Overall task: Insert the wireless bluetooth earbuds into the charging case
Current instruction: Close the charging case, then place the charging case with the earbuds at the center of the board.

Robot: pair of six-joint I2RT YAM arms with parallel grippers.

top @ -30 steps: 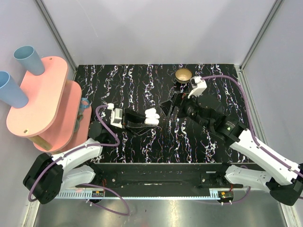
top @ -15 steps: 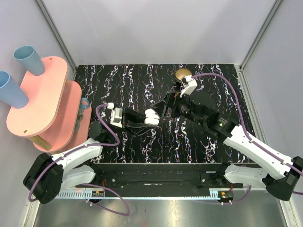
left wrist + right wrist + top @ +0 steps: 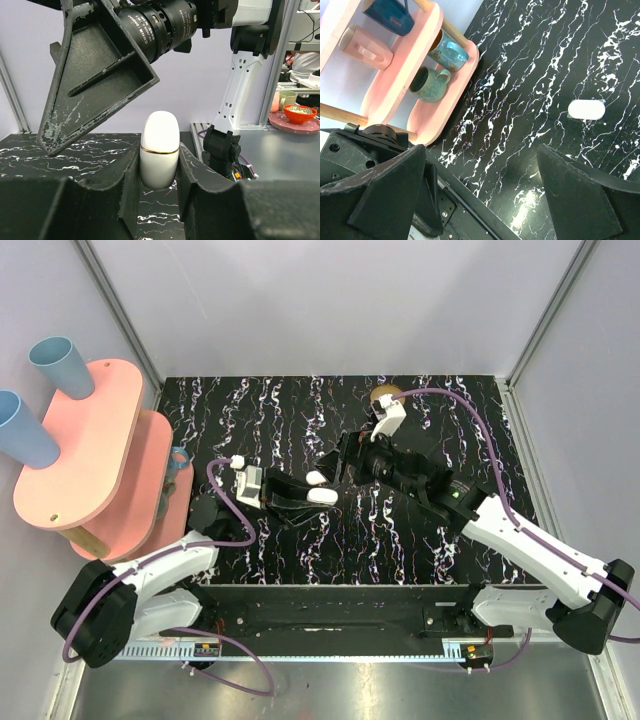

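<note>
My left gripper (image 3: 316, 496) is shut on the charging case (image 3: 323, 495). In the left wrist view the case (image 3: 159, 150) is a white pebble with a gold seam, standing upright between my fingers (image 3: 197, 175), its lid closed. My right gripper (image 3: 338, 466) is open and empty, hovering just beyond the case; one of its fingers (image 3: 100, 75) is close to it. A second small white piece (image 3: 315, 478) lies by the case. The right wrist view shows a small white oblong piece (image 3: 586, 109) on the table; I cannot tell whether it is an earbud.
A pink three-tier shelf (image 3: 95, 455) with blue cups (image 3: 60, 365) and mugs (image 3: 432, 82) stands at the left. A gold dish (image 3: 385, 395) sits at the back, partly behind the right wrist. The middle of the table lies below the right gripper.
My right arm has moved a little left, closer to the left gripper's case. The left gripper has kept its hold and barely moved.
</note>
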